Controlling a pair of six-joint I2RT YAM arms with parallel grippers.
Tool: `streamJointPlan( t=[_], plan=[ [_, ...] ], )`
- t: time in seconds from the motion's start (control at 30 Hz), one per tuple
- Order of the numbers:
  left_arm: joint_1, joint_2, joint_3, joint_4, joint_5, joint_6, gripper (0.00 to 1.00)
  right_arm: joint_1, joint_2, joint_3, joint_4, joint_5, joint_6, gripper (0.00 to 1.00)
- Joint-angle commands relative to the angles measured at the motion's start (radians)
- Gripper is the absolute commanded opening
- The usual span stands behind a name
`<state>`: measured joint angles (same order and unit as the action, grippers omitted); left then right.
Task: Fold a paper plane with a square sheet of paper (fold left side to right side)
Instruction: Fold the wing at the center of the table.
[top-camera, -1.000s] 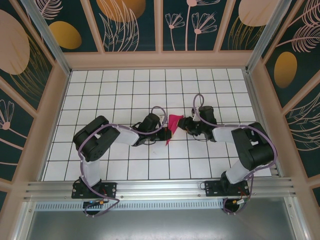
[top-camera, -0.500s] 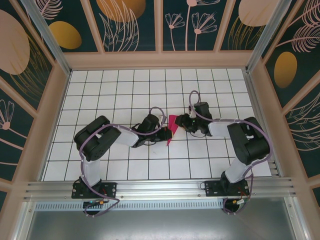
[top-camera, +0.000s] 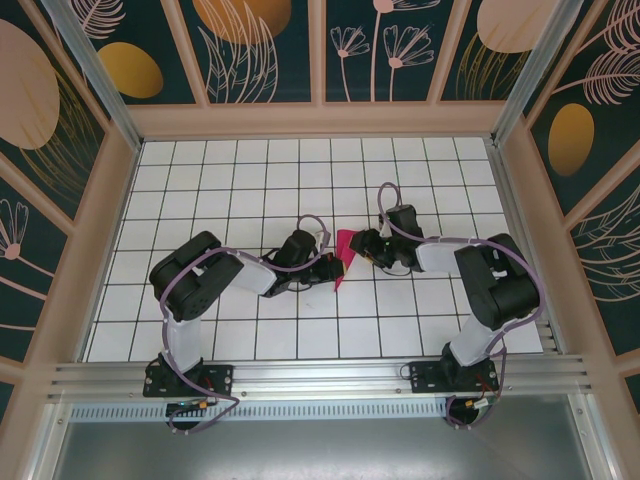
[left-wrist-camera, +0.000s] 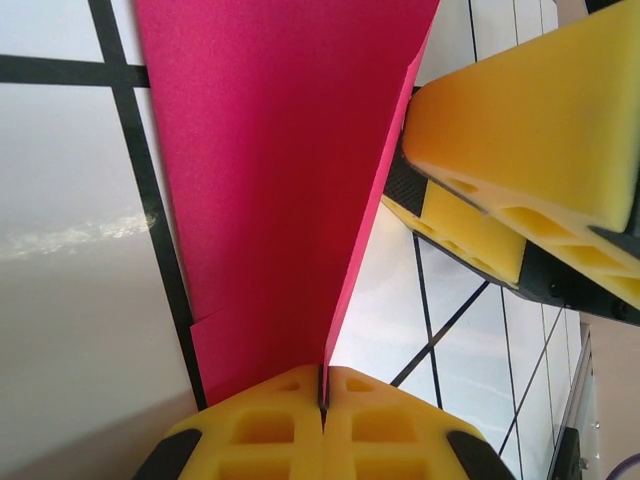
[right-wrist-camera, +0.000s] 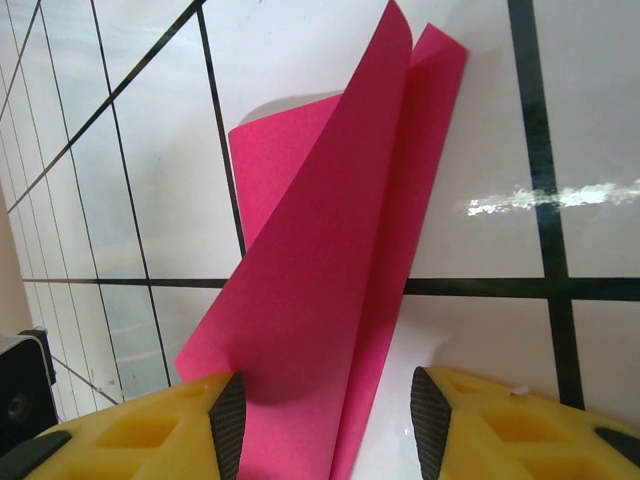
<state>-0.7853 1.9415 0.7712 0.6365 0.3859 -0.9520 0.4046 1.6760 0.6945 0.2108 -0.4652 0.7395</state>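
1. On the white table (top-camera: 250, 190) with black lines, near the middle, lies the pink paper plane (top-camera: 345, 248).
2. It is a slim, pointed, folded shape, and its thin tip points toward the near edge of the table.
3. Both arms reach in from the near edge and meet at the paper, one on each side.
4. From above, the left gripper (top-camera: 326, 266) is at the left side of the paper, close to the thin tip.
5. The right gripper (top-camera: 363, 247) is at the right side of the paper, by its wider end.
6. In the left wrist view, the left gripper (left-wrist-camera: 322, 385) has its two yellow fingers (left-wrist-camera: 260, 430) pressed tight together.
7. A raised fold of the paper plane (left-wrist-camera: 270, 170) runs straight down into the crack between them, so this gripper pinches the paper.
8. The wide pink part lies flat on the table, to the left of that raised fold.
9. The right gripper (left-wrist-camera: 480, 195) shows there too, as yellow blocks just beside the paper's right edge.
10. In the right wrist view, the right gripper (right-wrist-camera: 325, 400) has its yellow fingers (right-wrist-camera: 150, 430) well apart.
11. The paper plane (right-wrist-camera: 330, 300) sits in the gap between them.
12. One pink flap stands up and leans over the flat layer under it.
13. The left finger is right at the paper's edge, and the other finger is away from it, so the paper is not squeezed here.
14. Walls (top-camera: 260, 40) with flower pictures stand around the table.
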Motion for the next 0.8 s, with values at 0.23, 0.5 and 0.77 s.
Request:
streamJointPlan(
  t=[0.23,0.5,0.77],
  plan=[
    [0.009,0.033,-0.010,0.020,0.010,-0.017,0.00,0.033,0.074,0.089,-0.163,0.062,0.015,0.47],
    [0.008,0.030,-0.009,0.018,0.016,-0.015,0.03,0.038,0.130,0.109,-0.210,0.066,0.026,0.46],
    [0.008,-0.018,-0.002,-0.018,0.006,0.009,0.14,0.043,0.156,0.130,-0.232,0.067,0.016,0.46]
  ],
)
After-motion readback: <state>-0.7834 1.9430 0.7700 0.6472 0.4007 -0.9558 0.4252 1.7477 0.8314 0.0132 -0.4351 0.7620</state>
